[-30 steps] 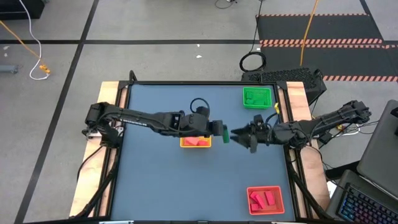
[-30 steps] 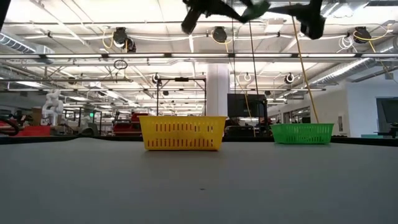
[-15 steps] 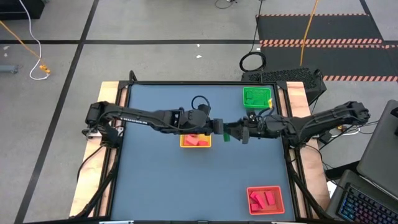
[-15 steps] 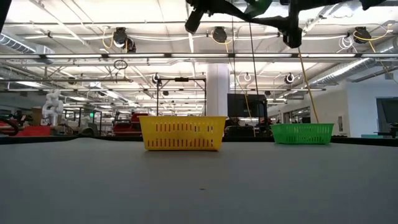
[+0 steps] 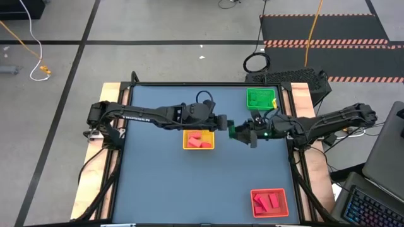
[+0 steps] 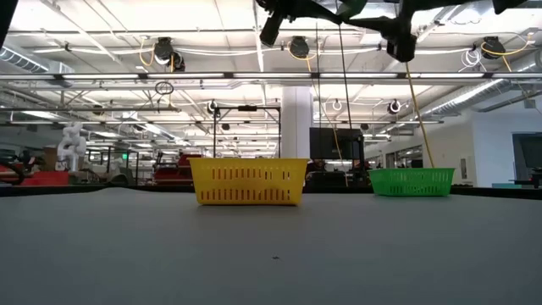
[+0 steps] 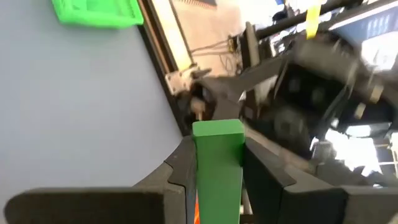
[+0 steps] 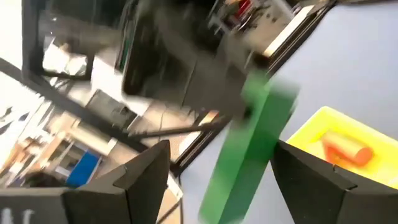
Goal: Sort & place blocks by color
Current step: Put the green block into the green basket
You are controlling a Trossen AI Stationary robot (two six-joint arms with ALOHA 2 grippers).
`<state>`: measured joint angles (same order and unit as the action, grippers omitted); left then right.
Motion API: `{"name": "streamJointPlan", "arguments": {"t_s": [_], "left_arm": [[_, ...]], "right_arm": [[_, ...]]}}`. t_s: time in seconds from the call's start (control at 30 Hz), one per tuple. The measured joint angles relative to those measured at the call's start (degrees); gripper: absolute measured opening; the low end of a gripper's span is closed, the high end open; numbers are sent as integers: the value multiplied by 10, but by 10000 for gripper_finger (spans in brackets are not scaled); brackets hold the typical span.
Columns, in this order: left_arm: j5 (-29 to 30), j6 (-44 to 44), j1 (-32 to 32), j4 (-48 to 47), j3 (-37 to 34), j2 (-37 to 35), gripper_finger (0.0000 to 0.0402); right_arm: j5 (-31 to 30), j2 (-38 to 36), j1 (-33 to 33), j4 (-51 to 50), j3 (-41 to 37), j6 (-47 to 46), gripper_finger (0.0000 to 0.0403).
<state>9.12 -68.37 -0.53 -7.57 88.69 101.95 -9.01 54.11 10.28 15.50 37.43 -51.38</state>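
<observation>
Above the middle of the surface [image 5: 164, 183], both arms meet in mid-air for a handover. The left gripper [image 5: 225, 123] is clenched on a green block [image 7: 217, 165], a short bar that sticks out from between its fingers toward the right. A second ago the right gripper [image 5: 243, 133] hung apart from it, just right of centre; since then it has reached in leftward, and its fingers, spread wide, now sit on either side of the bar's free end without closing on it. In the right wrist view the green bar fills the gap between those open fingers. Over the same second the left arm has shifted a little toward the far side, so it no longer covers part of the yellow tray [image 5: 187, 145], which holds a few orange-red blocks [image 5: 198, 140] just nearer than the grippers. The green tray [image 5: 261, 98] stands at the far right of the surface, and the red tray [image 5: 269, 203], with red blocks [image 5: 267, 202] inside, sits at the near right corner. This appears to mean the green block is being passed to the right arm, which is better placed to carry it to the green tray; the pass is not yet complete.
</observation>
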Motion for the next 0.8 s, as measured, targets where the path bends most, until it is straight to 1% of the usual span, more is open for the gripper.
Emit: {"name": "streamJointPlan", "arguments": {"t_s": [0.1, 0.17, 0.3, 0.43, 0.7, 0.8], "left_arm": [[1, 0, 3, 2, 0, 0, 95], [4, 2, 2, 0, 0, 1, 95], [6, 3, 4, 9, 0, 1, 94], [6, 3, 4, 11, 0, 1, 95], [2, -2, -5, 9, -1, 1, 94], [2, -3, -8, 8, -1, 1, 95]], "right_arm": [[37, -14, -1, -32, 0, 0, 265], [46, -21, 0, -57, 0, -4, 265], [42, -23, -1, -65, 0, 5, 265], [22, -23, -10, -59, 0, 10, 265], [17, -24, -33, -58, 1, 16, 265], [17, -21, -41, -58, 1, 21, 256]]}}
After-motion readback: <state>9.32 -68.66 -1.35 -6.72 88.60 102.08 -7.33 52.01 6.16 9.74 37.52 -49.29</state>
